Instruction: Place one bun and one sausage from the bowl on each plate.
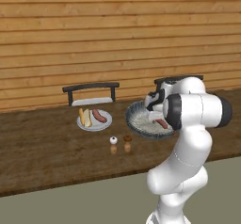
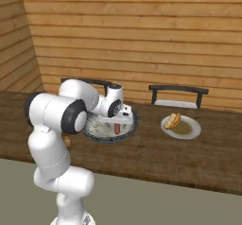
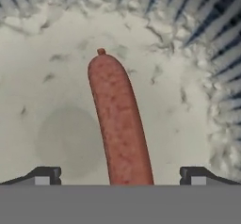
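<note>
The dark two-finger claw (image 3: 120, 176) hangs spread wide, gripping nothing, fingertips either side of the reddish-brown sausage (image 3: 120, 124) at centre frame. My worry: it's round and smooth, so an off-centre squeeze could roll it away. It lies alone in the big dark-rimmed speckled bowl (image 1: 134, 119). The pale plate left of centre (image 1: 106, 123) has bun plus sausage, the right-side pale plate (image 2: 191, 130) just a bun (image 2: 172, 120)

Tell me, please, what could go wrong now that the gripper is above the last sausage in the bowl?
1. The sausage lies lengthwise between the open gripper fingertips; being round, it may roll or slip out as they close.
2. It rests flat on the bowl, so the tips may hit the bottom first.
3. The other plate holds only a bun near its edge; a careless drop could knock it.
</note>
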You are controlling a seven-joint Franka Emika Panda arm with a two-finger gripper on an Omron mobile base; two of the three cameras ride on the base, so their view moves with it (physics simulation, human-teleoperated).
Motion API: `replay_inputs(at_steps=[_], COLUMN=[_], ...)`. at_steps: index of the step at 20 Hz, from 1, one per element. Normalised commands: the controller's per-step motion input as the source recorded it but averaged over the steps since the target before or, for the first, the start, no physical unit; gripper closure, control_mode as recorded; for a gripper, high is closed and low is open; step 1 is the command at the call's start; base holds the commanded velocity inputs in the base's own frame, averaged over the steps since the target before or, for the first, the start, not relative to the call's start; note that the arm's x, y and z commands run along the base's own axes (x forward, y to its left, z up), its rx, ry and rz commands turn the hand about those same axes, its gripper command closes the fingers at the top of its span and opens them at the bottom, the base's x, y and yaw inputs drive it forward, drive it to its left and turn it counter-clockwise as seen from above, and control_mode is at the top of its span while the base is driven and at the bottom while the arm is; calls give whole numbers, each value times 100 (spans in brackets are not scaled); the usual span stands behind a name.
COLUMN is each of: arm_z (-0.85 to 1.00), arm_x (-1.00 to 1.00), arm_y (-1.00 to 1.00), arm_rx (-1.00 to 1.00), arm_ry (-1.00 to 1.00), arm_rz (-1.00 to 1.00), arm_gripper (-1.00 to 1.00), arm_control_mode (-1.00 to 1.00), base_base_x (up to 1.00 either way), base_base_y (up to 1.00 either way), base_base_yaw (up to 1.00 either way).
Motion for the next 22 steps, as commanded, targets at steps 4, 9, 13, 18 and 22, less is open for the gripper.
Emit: replay_inputs(at_steps=[4,9,13,18,22], arm_z=[-21,-24,-14,0,0], arm_x=[0,0,0,0,0], arm_y=[0,0,1,0,0], arm_rx=[0,0,0,0,0], arm_ry=[0,-4,-4,0,0], arm_rz=[0,0,0,0,0], arm_gripper=[-100,-100,-100,100,100], arm_control_mode=[-100,-100,-100,-100,-100], base_base_x=[0,0,0,0,0], base_base_y=[0,0,0,0,0], base_base_yaw=[0,0,0,0,0])
